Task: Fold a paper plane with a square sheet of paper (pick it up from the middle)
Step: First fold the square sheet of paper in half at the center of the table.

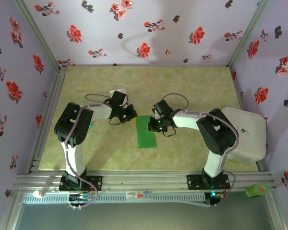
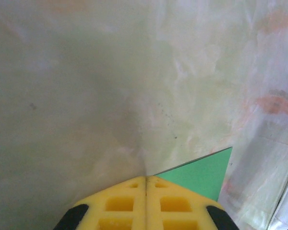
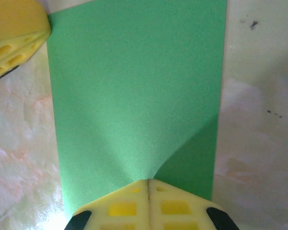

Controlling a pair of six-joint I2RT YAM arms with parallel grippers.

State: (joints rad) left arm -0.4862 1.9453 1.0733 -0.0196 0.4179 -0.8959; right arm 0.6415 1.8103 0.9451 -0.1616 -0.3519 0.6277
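Pale bench (image 1: pixel 110 153) is carrying the square sheet of paper (image 1: pixel 146 133), lying flat as a green strip at centre, right gripper (image 3: pixel 148 184) fingers clenched and touching its 1 o'clock part, left gripper (image 2: pixel 146 179) fingers clenched, sitting at its 11 o'clock corner.

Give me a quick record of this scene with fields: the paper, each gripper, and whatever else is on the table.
green paper: flat on the table between the two arms, a rectangle longer than wide
left gripper: shut, tip low over bare table, just beside a corner of the paper
right gripper: shut, tips over the paper; cannot tell if they touch it
other things: white box at the table's right edge; small pale packet beyond the left gripper
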